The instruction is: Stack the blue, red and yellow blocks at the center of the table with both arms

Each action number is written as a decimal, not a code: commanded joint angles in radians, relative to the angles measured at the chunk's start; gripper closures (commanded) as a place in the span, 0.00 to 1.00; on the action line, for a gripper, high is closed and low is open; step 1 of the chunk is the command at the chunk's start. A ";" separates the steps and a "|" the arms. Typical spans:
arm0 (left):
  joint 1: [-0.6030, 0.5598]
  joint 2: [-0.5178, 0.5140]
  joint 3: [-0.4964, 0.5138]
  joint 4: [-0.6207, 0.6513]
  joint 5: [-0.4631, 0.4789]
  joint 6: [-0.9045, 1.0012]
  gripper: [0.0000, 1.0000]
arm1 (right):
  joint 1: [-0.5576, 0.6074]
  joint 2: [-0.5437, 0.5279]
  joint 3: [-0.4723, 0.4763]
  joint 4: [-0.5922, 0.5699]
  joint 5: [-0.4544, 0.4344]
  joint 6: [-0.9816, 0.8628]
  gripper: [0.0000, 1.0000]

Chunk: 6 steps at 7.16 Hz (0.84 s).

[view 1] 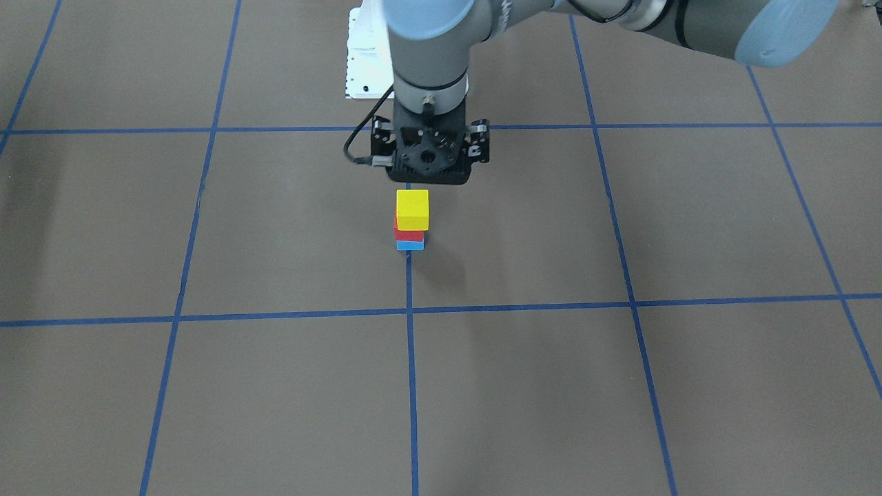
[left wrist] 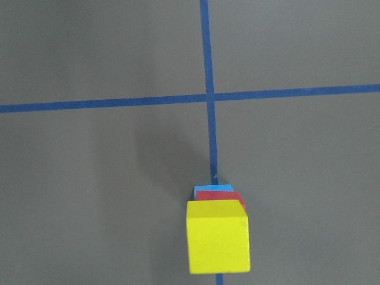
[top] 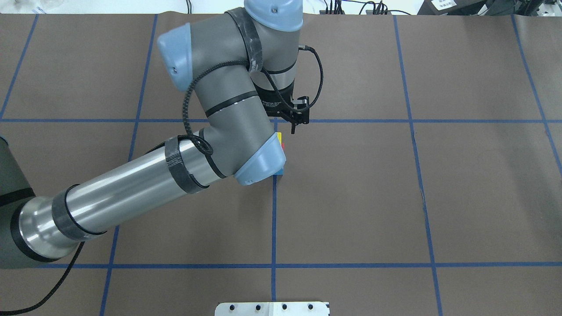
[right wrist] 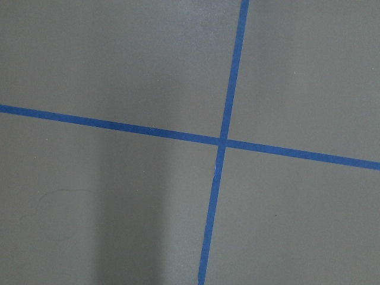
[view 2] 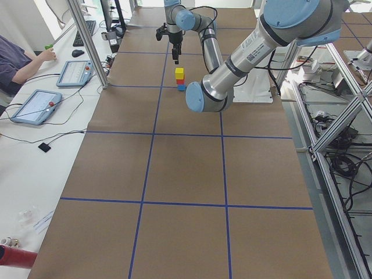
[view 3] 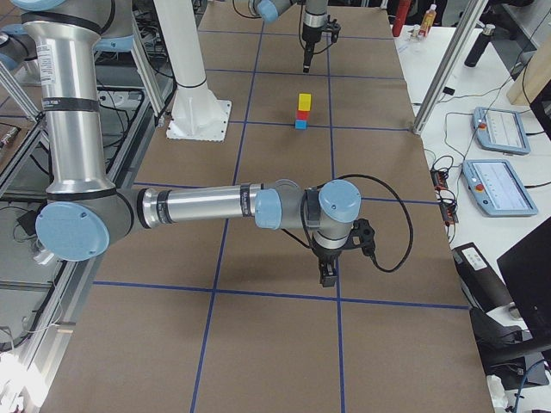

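Since the yellow block sits on the red block and the blue block, on a tape line at the centre of the worktop, stacking looks complete. The left hand hovers at 12 o'clock of the tower, apart from it. In the right-side view the right hand hangs well apart at 6 o'clock. Finger spacing cannot be told for either hand. The next move calls for a retreat that clears the tower.

The front camera is looking steeply down across the table at the stack; the overhead one is looking down from behind the robot, and both end cameras are viewing that stack from afar. The left wrist camera is staring straight down, close on the stack, the right one onto a tape cross.
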 commanded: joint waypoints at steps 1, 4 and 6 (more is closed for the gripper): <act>-0.146 0.478 -0.392 -0.069 0.003 0.114 0.00 | 0.004 0.004 0.001 0.002 0.001 -0.001 0.01; -0.642 0.829 -0.109 -0.311 -0.156 1.009 0.00 | 0.045 -0.032 -0.001 0.092 -0.001 -0.004 0.01; -0.834 0.845 0.201 -0.500 -0.226 1.190 0.00 | 0.045 -0.095 -0.007 0.154 -0.002 0.009 0.01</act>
